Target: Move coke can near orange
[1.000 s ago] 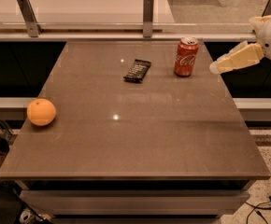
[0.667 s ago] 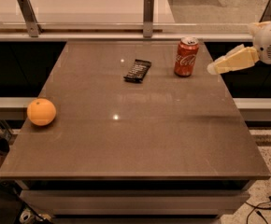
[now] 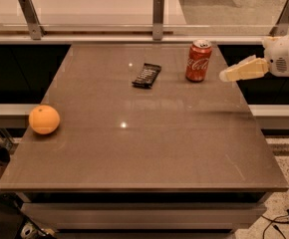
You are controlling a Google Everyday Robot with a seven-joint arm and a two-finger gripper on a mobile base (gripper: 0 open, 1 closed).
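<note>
Fig.: single cam view, approach phase. The small red cylindrical Coca-Cola can w/ silver top (image 3: 198,61) stands upright at the far right of the flat brown tabletop (image 3: 149,148). It is near the flat dark wrapped snack bar (image 3: 146,75), on the bar's right. The round orange fruit (image 3: 44,119) sits at the left edge, well apart from the can.

The cream-coloured gripper (image 3: 227,74) hangs over the table's right edge, just beside the can at about can-top height, not touching it. You cannot tell whether it is wide or narrow; nothing is seen in it.

Handling (judgement): expect a thin-walled metal can, light if empty, smooth, a bit slippery, easy to dent or tip. Take it across the mid-body, below the rim, w/ a moderate squeeze, and keep it upright. The orange will likely roll if bumped, so set the can down beside it, not against it.

Vs. earlier frame: the gripper has edged left toward the can and sits slightly lower; can, bar and orange are unmoved.
</note>
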